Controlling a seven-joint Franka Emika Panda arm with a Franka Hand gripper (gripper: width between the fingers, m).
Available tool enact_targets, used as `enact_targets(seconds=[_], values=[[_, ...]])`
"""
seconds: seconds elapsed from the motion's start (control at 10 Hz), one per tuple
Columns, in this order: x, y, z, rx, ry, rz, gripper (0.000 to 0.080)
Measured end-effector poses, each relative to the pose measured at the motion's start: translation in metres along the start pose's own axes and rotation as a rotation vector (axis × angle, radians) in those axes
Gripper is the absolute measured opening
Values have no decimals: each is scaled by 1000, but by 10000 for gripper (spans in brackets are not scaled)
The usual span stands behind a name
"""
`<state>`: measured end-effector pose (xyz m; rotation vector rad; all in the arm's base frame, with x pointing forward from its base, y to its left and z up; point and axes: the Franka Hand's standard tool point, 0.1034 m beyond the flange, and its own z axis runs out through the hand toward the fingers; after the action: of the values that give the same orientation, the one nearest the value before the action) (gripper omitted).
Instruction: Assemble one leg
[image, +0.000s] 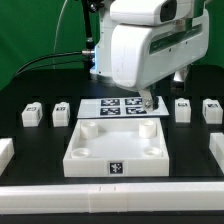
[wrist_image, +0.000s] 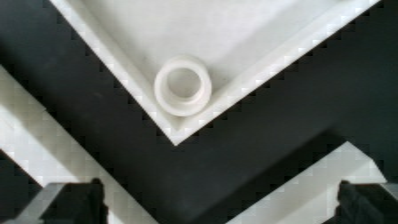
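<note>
The large white square panel lies in the middle of the table, with round sockets at its corners. Four small white legs with tags stand apart from it: two on the exterior view's left and two on its right. My gripper hangs by the panel's near right corner. The wrist view shows that corner and its round socket straight below. The gripper is open and empty, with one dark fingertip at each side. No leg shows in the wrist view.
The marker board lies just behind the panel. White rails run along the front and both sides of the table. Black cables hang at the back left.
</note>
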<state>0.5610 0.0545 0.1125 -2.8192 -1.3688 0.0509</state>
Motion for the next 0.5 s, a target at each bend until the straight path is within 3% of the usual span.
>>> enact_targets(seconds=[0.5], values=[[0, 0, 0, 0, 0, 0, 650]])
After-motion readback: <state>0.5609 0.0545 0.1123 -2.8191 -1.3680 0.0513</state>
